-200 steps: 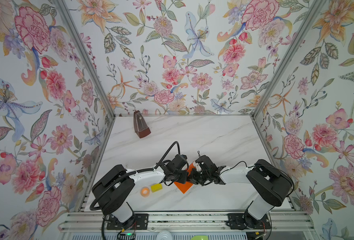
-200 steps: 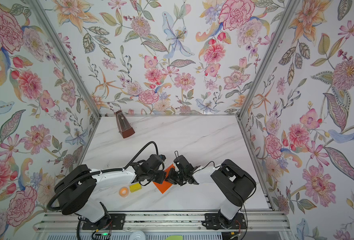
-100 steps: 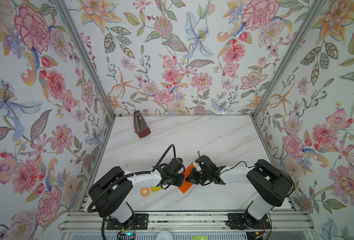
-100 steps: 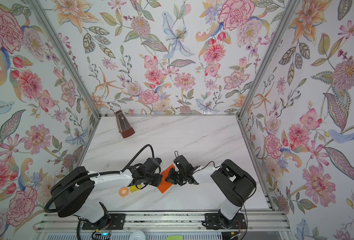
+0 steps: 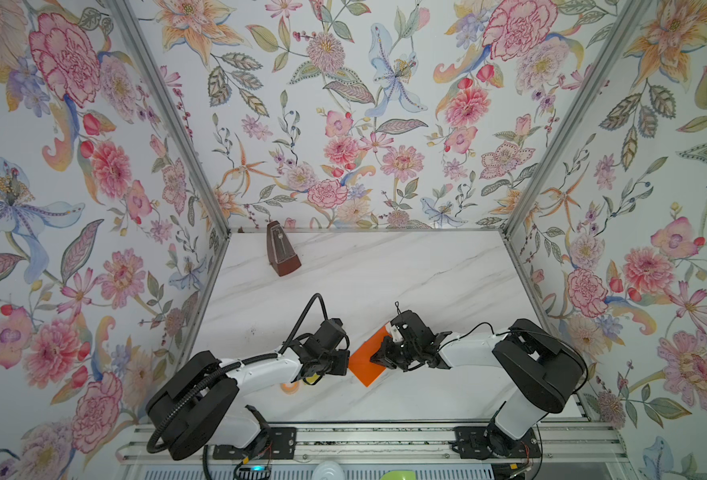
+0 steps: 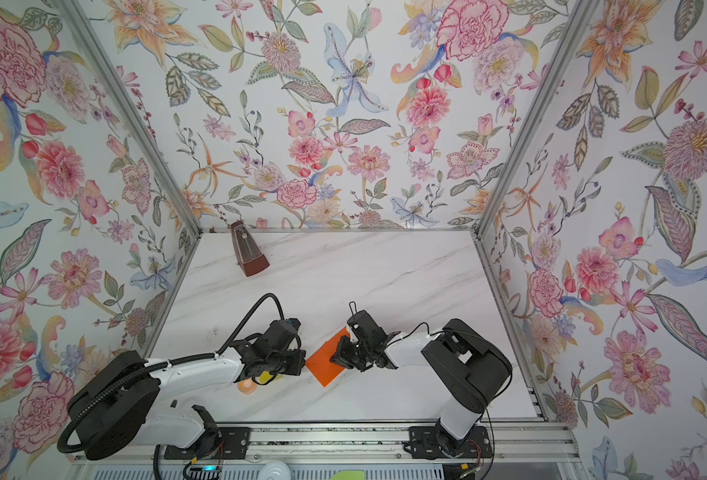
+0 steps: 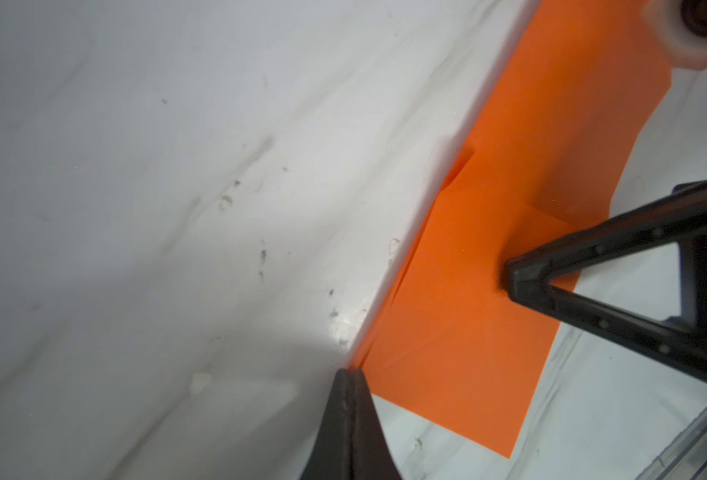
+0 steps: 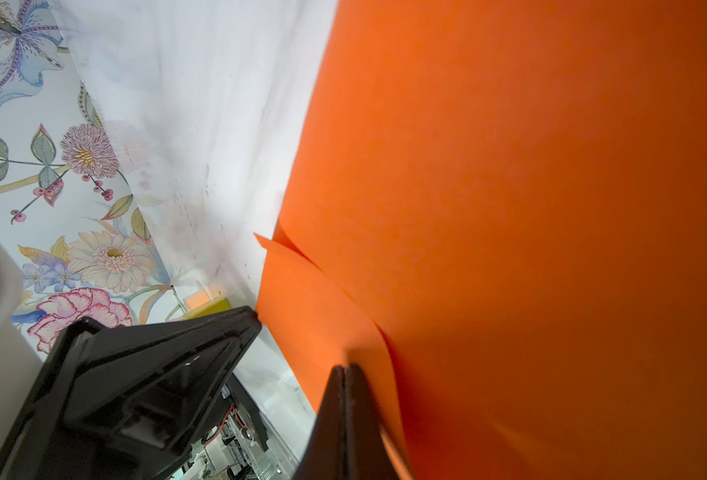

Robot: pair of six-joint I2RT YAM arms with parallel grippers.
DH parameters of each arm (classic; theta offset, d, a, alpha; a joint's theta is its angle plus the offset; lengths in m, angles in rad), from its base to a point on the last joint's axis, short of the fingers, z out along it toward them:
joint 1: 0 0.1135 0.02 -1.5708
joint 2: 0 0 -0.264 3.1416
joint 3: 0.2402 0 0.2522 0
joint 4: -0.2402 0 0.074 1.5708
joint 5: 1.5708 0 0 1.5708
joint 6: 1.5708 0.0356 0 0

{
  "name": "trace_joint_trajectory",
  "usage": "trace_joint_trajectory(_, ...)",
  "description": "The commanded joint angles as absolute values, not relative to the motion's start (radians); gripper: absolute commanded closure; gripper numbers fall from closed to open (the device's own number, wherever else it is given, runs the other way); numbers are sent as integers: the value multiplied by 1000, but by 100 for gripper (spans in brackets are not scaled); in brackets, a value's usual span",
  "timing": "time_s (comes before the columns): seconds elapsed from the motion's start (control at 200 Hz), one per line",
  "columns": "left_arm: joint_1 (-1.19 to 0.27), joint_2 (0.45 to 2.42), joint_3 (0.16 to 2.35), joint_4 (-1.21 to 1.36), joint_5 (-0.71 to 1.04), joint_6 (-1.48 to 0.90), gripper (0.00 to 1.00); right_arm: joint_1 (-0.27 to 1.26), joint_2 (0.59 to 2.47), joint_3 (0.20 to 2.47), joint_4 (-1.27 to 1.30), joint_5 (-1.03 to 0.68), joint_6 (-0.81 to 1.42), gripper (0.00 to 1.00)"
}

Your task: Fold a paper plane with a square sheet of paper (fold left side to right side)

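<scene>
Marble tabletop (image 5: 385,270) between floral walls (image 5: 343,124) bears the orange paper (image 5: 362,368), left tool (image 7: 349,376) and right tool (image 8: 345,372) both closed.

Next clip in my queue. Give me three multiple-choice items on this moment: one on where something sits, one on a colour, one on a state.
1. Where does the metronome stand on the table?
A. Front right corner.
B. Dead centre.
C. Back left, near the far wall.

2. What colour is the sheet of paper?
A. Orange.
B. Blue.
C. Green.

3. How do the left claw and right claw stand?
A. Both wide open.
B. Both shut.
C. Left open, right shut.

Key:
1 C: both top views show it by the back-left corner.
2 A: every view shows it bright orange.
3 B: each wrist view shows that claw's fingertips pressed together at the paper.
</scene>
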State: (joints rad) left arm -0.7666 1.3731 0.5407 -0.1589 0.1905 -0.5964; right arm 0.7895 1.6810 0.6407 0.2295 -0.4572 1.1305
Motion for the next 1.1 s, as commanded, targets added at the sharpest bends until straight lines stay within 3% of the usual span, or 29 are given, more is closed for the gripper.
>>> trace_joint_trajectory(0.0, -745, 1354, 509, -348, 122, -602, 100, 773, 1694, 607, 96, -396, 1101, 100)
trace_joint_trajectory(0.225, -752, 1296, 635, -319, 201, -571, 100, 774, 1703, 664, -2, -392, 1009, 100)
trace_joint_trajectory(0.57, -796, 1502, 797, -226, 300, -525, 100, 780, 1721, 736, -120, -367, 938, 99)
trace_joint_trajectory(1.096, -796, 1623, 702, -183, 328, -531, 100, 788, 1712, 783, -252, -294, 884, 99)
